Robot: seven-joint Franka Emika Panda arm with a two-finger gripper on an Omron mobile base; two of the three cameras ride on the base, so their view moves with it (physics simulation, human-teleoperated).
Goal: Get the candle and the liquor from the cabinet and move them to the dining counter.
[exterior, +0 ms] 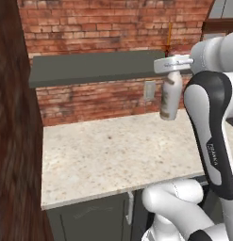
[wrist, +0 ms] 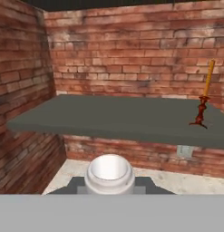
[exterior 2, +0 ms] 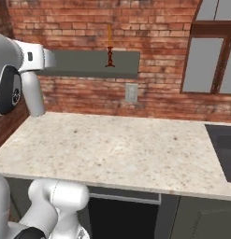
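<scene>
Jaws (exterior: 173,70) clamped around liquor (exterior: 170,99) neck

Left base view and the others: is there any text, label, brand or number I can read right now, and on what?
Dark forearm panel of the white arm: a small line of pale lettering, too blurred to read.
Pale off-white bottle, held at its neck by the gripper: brownish-grey label band, no legible words.
Thin orange taper candle on the flat dark grey shelf board: no markings.
Grey wall outlet plate: no text.
</scene>
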